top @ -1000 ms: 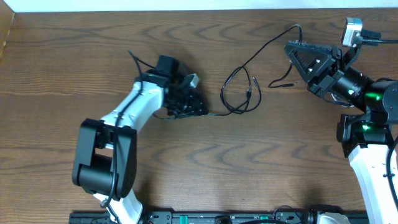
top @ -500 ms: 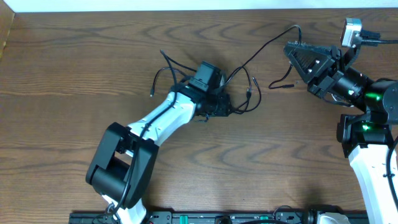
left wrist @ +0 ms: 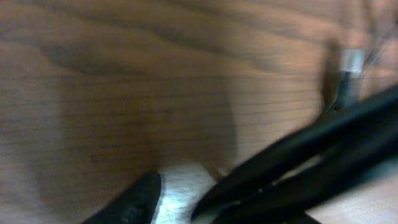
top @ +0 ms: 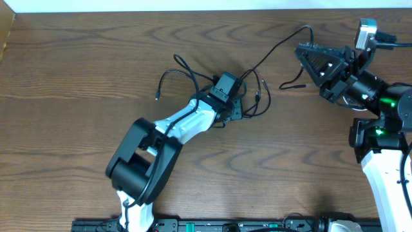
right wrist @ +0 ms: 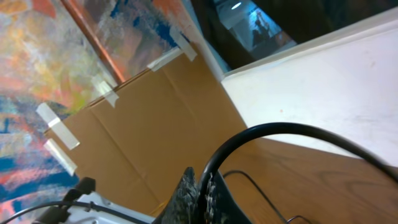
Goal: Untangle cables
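The long black cable (top: pixel 277 44) runs from my right gripper (top: pixel 308 54) down into loose loops (top: pixel 260 98) at the table's middle. One plug end (top: pixel 158 96) lies to the left, another (top: pixel 281 87) to the right. My right gripper (right wrist: pixel 202 194) is shut on the black cable (right wrist: pixel 280 127), which arches up out of its fingers. My left gripper (top: pixel 233 111) sits low on the loops' left side. In the blurred left wrist view a pale patch fills the gap between the fingers, with black strands (left wrist: pixel 311 155) beside it.
The wooden table (top: pixel 77 77) stretches bare to the left and in front. A cardboard wall (right wrist: pixel 155 118) stands at the table's left side. The right arm's base (top: pixel 386 161) occupies the right edge.
My left arm has swung right across the table to the loops, and a black strand with its plug end now trails behind it. The right arm has not moved.
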`<state>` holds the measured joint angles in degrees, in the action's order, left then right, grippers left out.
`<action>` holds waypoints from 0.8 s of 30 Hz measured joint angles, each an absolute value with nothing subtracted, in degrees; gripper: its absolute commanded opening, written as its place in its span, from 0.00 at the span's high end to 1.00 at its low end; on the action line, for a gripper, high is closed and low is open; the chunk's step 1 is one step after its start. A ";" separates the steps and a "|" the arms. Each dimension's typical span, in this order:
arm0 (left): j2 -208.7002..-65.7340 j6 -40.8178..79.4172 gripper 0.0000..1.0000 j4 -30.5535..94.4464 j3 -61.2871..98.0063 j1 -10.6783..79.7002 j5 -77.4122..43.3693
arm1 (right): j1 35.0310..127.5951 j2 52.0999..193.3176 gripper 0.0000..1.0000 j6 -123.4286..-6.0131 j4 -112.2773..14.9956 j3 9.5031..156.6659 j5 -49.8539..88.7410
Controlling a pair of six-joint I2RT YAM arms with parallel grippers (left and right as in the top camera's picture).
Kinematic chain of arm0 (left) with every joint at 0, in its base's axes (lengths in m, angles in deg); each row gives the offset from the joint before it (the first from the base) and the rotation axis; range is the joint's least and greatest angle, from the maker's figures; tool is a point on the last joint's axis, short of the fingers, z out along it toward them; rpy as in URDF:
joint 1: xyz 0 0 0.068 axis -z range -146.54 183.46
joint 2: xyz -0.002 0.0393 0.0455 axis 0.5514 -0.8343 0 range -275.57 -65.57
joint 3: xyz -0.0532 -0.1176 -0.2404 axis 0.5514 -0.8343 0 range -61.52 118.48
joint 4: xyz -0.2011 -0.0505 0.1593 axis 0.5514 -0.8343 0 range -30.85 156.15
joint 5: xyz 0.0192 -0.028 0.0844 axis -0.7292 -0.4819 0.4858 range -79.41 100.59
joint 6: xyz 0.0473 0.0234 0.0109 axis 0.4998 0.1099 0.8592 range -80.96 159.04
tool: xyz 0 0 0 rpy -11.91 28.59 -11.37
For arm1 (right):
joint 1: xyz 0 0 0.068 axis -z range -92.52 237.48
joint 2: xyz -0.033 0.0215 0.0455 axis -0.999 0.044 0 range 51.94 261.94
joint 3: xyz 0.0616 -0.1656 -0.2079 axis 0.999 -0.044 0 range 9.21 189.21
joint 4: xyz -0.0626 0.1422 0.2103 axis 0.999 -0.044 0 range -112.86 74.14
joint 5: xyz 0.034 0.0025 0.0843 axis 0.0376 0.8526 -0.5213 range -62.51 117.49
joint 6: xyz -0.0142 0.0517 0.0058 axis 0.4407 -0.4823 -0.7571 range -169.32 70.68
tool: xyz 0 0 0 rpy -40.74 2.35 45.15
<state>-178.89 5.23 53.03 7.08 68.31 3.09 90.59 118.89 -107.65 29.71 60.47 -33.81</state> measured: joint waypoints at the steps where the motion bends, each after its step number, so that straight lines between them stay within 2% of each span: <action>1: -178.84 4.93 0.71 53.01 7.37 68.20 3.90 | 91.20 118.89 0.99 -107.43 29.68 60.47 -33.83; 2: -178.87 4.67 0.78 52.57 7.39 68.05 4.88 | 92.14 118.89 0.99 -107.21 29.73 60.47 -33.83; 3: -179.04 4.78 0.81 51.54 7.34 67.66 5.95 | 93.10 118.89 0.99 -107.15 29.75 60.47 -33.81; 10: -178.25 11.01 0.81 45.16 7.41 61.71 10.45 | 103.40 118.85 0.99 -107.06 27.65 60.47 -34.82; 12: -177.97 12.99 0.92 43.30 7.43 59.66 10.98 | 105.45 118.74 0.99 -106.97 25.16 60.47 -35.36; 14: -177.73 15.53 0.93 41.47 7.47 57.54 10.50 | 106.96 118.72 0.99 -106.49 22.01 60.47 -35.84; 18: -177.27 22.68 0.93 39.43 7.47 54.28 4.88 | 109.45 118.61 0.99 -103.65 13.09 60.50 -36.08; 24: -175.52 33.87 0.93 36.26 7.19 49.80 -8.67 | 111.42 118.57 0.99 -94.84 -6.91 60.65 -34.16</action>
